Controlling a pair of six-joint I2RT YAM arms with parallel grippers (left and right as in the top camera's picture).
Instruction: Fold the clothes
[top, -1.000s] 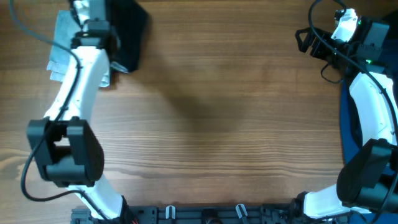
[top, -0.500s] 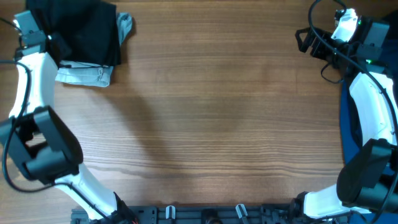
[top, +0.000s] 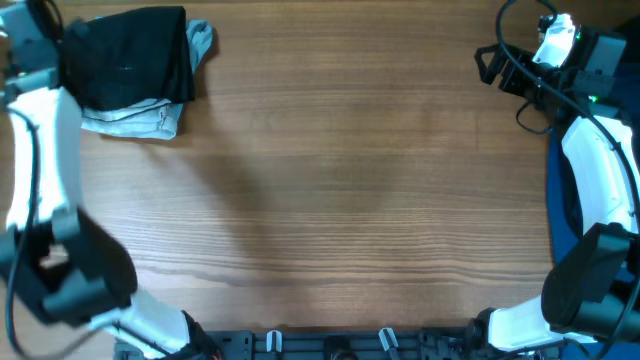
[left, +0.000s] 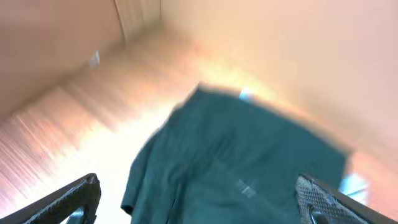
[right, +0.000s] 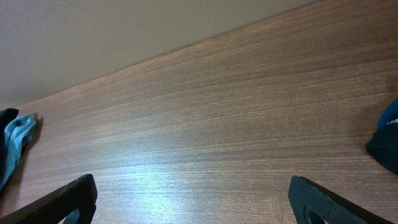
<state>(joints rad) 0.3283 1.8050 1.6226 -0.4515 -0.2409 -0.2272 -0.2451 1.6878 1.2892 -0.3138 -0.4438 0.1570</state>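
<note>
Left fingers (left: 74, 196) spread wide near the black garment (top: 125, 55); right fingers (right: 68, 196) spread wide over counter (right: 217, 112) | you see that garment upper left, lying atop pale blue clothes (top: 140, 122)

Soft even light overhead; the left wrist view is overexposed, the clothes (left: 249, 168) smeared by blur; glare sheens the table (right: 186, 168)
</note>
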